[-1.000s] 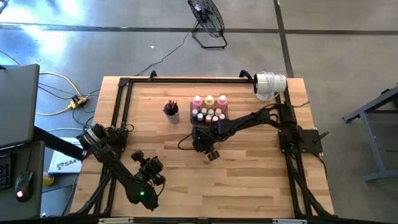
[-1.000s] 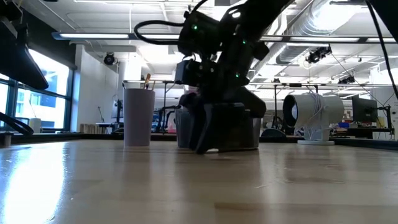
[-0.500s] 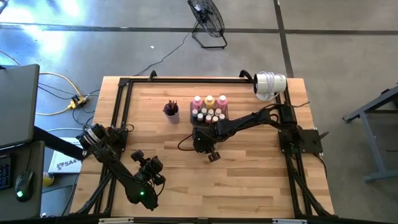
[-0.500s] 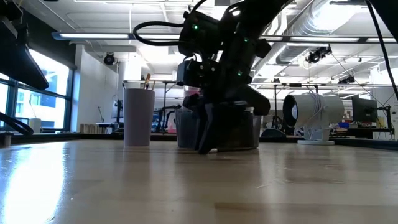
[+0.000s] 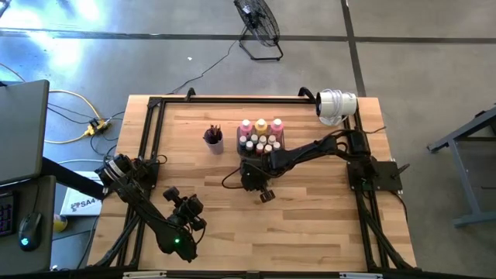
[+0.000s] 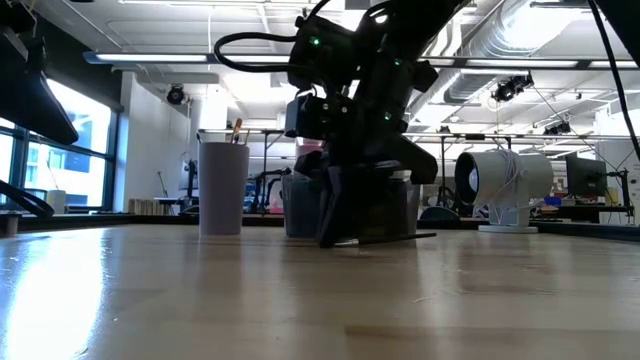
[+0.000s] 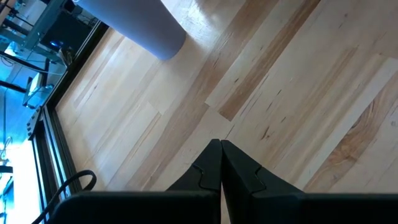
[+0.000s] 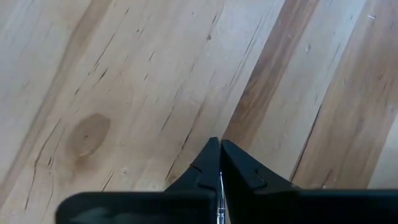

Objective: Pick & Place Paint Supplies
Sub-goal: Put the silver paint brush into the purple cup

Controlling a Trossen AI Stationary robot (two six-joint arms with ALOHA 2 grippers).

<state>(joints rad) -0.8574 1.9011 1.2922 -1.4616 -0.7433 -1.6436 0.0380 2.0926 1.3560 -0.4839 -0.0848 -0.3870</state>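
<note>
My right gripper (image 5: 265, 194) (image 6: 330, 238) stands at the table's middle, just in front of the dark tray (image 5: 242, 147), and is shut on a thin dark paintbrush (image 6: 410, 237). Pink and yellow-orange bottles (image 5: 261, 125) and tiny white-capped ones (image 5: 260, 142) stand in the tray. A purple cup (image 5: 213, 139) (image 6: 222, 187) holding brushes stands left of it. My left gripper (image 7: 220, 149) hovers shut over the near left of the table (image 5: 177, 203), holding nothing. My right gripper pinches the paintbrush between its two fingertips; a thin silvery sliver of it (image 8: 220, 186) shows in the slit between them. The fingers come steeply from above and lie across the brush. The brush (image 6: 420, 236) sticks out nearly level just above the tabletop.
A white round device (image 5: 337, 105) (image 6: 500, 190) stands at the far right corner. A black frame (image 5: 147, 132) runs along the table's edges. Bare wood lies in front of the right gripper and across the near half of the table.
My right gripper has shut its fingers on the paintbrush while staying in place, tipping slightly. The brush now shows in the low view as a thin line sticking out sideways from the fingertips, where none showed before.
</note>
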